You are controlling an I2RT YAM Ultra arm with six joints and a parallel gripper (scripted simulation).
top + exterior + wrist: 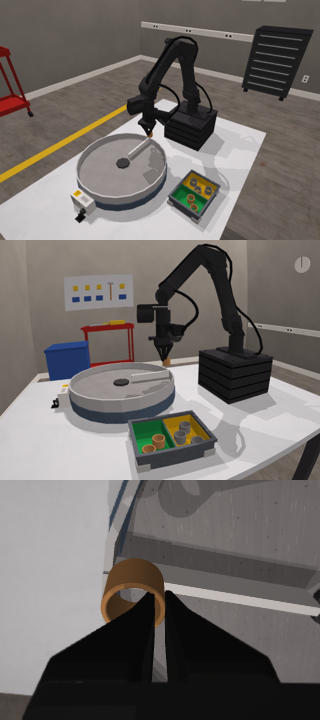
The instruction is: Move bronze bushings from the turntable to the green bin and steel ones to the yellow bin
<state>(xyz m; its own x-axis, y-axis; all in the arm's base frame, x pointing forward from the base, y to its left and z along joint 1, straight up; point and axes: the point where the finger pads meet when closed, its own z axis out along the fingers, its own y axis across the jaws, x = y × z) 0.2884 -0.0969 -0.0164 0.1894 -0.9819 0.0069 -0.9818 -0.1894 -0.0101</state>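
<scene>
My gripper (149, 131) is shut on the wall of a bronze bushing (150, 134) and holds it above the far rim of the grey turntable (121, 167). The bushing also shows in the exterior view (166, 361) and in the wrist view (134, 592), where the fingers pinch its right wall. The turntable floor holds a black hub (122, 163) and a white bar (138, 149); I see no bushings on it. The green bin (191, 199) holds two bronze bushings. The yellow bin (201, 186) holds three steel bushings.
The arm's black base block (190, 126) stands right of the turntable. A small white control box (83, 202) sits at the turntable's near left. A red cart (108, 343) and a blue box (67, 358) stand behind the table.
</scene>
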